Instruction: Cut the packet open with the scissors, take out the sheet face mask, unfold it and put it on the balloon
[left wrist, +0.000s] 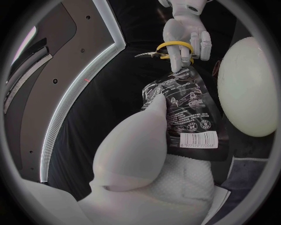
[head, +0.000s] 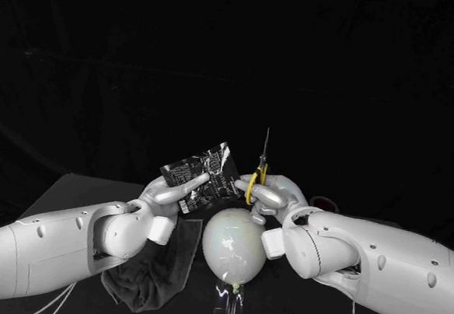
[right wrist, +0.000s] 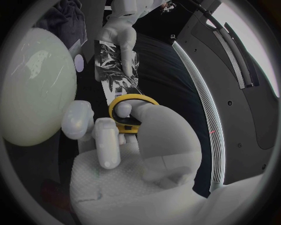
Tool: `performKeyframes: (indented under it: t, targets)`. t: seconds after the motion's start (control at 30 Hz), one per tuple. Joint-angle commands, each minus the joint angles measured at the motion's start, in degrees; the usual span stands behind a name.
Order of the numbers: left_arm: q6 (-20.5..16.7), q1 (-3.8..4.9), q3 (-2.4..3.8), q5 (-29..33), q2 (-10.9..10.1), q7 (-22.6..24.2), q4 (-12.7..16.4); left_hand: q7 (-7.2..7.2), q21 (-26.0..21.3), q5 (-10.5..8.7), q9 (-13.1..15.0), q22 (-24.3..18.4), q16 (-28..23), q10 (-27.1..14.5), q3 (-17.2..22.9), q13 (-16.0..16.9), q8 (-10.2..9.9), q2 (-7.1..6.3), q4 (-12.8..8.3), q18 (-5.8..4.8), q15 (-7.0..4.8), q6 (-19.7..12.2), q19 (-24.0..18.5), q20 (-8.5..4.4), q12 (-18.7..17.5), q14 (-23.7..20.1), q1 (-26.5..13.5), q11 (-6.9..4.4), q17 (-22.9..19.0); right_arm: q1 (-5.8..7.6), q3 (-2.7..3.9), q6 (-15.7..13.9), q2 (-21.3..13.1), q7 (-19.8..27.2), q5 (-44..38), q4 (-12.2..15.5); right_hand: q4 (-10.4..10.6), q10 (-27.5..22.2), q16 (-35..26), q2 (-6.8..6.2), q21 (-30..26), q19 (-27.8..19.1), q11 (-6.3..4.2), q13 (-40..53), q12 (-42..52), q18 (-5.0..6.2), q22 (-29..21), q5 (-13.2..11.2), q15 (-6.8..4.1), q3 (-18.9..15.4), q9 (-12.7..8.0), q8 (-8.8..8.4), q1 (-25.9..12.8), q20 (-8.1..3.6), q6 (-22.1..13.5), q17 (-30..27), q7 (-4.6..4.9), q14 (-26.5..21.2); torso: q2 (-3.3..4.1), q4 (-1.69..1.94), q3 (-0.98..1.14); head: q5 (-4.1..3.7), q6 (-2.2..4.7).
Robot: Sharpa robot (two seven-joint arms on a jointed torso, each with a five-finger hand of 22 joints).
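Raised over the balloon (head: pixel 235 240), the left robot hand (head: pixel 166 194) grips the packet (head: pixel 208 172). The right robot hand (head: pixel 275 195) holds scissors (head: pixel 258 170) upright beside it.

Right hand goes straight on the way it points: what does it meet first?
Likely the packet, held by the left hand right ahead of the scissors in the right hand. Whether the blades already touch it is unclear. The balloon lies off to the side.

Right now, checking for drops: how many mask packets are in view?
1: the packet, in the left hand near the balloon, beside the scissors in the right hand. Others may be hidden.
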Motion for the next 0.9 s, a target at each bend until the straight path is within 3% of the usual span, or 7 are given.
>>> performKeyframes:
  t: [0.03, 0.07, 0.23, 0.4, 0.6, 0.73, 0.9]
  targets:
    - [-4.2, 0.81, 0.19, -0.9, -0.2, 0.3, 0.4, -0.01, 0.6, 0.26, 2.2, 0.2, 0.4, 1.5, 1.1, 0.1, 0.3, -0.34, 0.0, 0.26, -0.20, 0.4, 0.6, -0.13, -0.6, 0.8, -0.9, -0.87, 0.1, 0.16, 0.03, 2.3, -1.4, 2.6, 1.4, -0.3, 0.2, 15.7, -1.5, -0.80, -2.6, -1.7, 0.15, -0.5, 9.3, 1.08, -1.7, -0.1, -0.01, -0.7, 13.0, 1.40, 0.1, 0.55, -0.4, 2.3, 0.88, 2.1, -0.08, -0.06, 0.05, -0.10, 0.11]
    - [-4.7, 1.20, 0.19, -1.2, -0.2, 0.0, 0.5, -0.01, 0.7, 0.27, 2.3, 0.2, 0.5, 1.5, 1.4, 0.1, 0.3, -0.44, 0.0, 0.27, -0.24, 0.4, 0.7, -0.18, -0.7, 1.0, -1.0, -0.89, 0.2, 0.20, 0.01, 2.5, -2.0, 2.9, 1.6, -0.2, 0.3, 12.8, -3.0, -1.12, -4.5, -2.9, 0.52, -6.7, 0.7, 1.48, -2.9, 0.2, 0.45, -1.1, 11.6, -0.20, 0.5, 0.83, -0.6, -0.1, 1.30, 1.3, -0.08, -0.06, 0.04, -0.15, 0.13]
    - [-6.7, 3.21, 0.20, -2.5, -0.2, -1.5, 1.1, -0.09, 2.5, 0.27, 2.7, 1.0, 1.7, 2.2, 4.3, 0.1, 0.3, -1.86, -0.3, 0.24, -0.90, 0.5, 2.3, -1.34, -1.6, 3.4, -2.3, -1.08, 0.8, 0.39, -0.20, 2.8, -5.5, 3.8, 2.6, 0.5, 1.1, 6.2, -4.8, -1.93, -7.6, -4.7, 0.85, -21.7, -20.2, 2.04, -4.9, 0.2, 1.02, -2.4, 9.4, -2.49, 0.8, 1.50, 0.4, -3.0, 1.93, 0.2, -0.05, -0.06, 0.08, -0.53, 0.21]
    - [-8.6, 5.29, 0.20, -3.5, 0.3, -3.9, 1.4, -0.05, 3.1, 0.27, 3.0, 1.3, 1.7, 2.6, 6.7, 0.1, 0.4, -2.96, -0.4, 0.16, -1.00, 0.6, 2.3, -1.65, -1.9, 3.8, -3.3, -1.13, 0.9, 0.47, -0.75, 4.0, -10.1, 4.8, 4.2, 2.3, 1.0, 7.9, -5.2, -3.03, -8.1, -4.3, 1.00, -27.9, -27.7, 2.21, -5.1, 0.1, 1.01, -3.5, 7.4, -4.50, 2.9, 1.64, 2.2, -3.5, 1.74, 0.2, -0.05, -0.14, 0.21, -0.88, 0.46]
    - [-10.2, 7.17, 0.19, -4.7, 2.4, -7.6, 0.4, 0.00, 3.9, 0.28, 3.3, 1.7, 1.6, 2.9, 9.5, 0.1, 0.4, -4.17, -0.7, 0.11, -1.04, 0.8, 2.2, -1.83, -2.0, 4.1, -4.6, -1.13, 0.9, -0.91, -1.96, 6.1, -15.1, 3.5, 4.1, 5.1, -1.4, 9.5, -5.3, -2.33, -7.6, -3.6, 0.70, -30.8, -31.1, 2.07, -4.7, 0.1, 0.65, -2.1, 7.1, -4.64, 6.5, 1.45, 3.7, -3.5, 1.37, 0.4, -0.04, -0.22, 0.20, -1.34, 0.37]
    - [-10.0, 7.75, 0.18, -5.0, 4.1, -9.7, -0.9, 0.03, 4.3, 0.26, 3.5, 1.9, 1.6, 3.0, 11.2, 0.1, 0.4, -4.89, -0.9, 0.07, -1.03, 0.9, 2.0, -1.86, -2.0, 4.2, -5.6, -1.11, 1.0, -2.50, -2.29, 7.6, -17.5, 0.6, 1.8, 6.5, 0.0, 13.7, -5.1, -2.79, -7.2, -2.7, -0.22, -31.3, -30.9, 2.03, -4.4, 0.1, -0.02, -3.9, 7.7, -3.41, 4.4, 1.01, 6.2, -3.1, 0.21, 0.9, -0.05, -0.31, 0.25, -1.40, 0.17]
    - [-9.2, 8.10, 0.18, -5.3, 6.5, -11.6, -2.9, -0.02, 4.5, 0.26, 3.6, 2.0, 1.5, 3.1, 12.2, 0.1, 0.4, -5.27, -0.9, 0.05, -1.04, 0.9, 1.8, -1.80, -2.0, 4.3, -6.3, -1.13, 1.0, -4.36, -2.63, 9.4, -20.0, -2.0, 0.0, 8.7, 1.2, 14.8, -5.1, -3.93, -7.0, -2.3, -0.52, -31.1, -30.9, 1.95, -4.3, 0.1, -0.37, -5.4, 7.7, -3.42, 2.5, 0.64, 6.5, -2.9, -0.04, 1.2, -0.05, -0.59, 0.45, -2.33, -0.18]
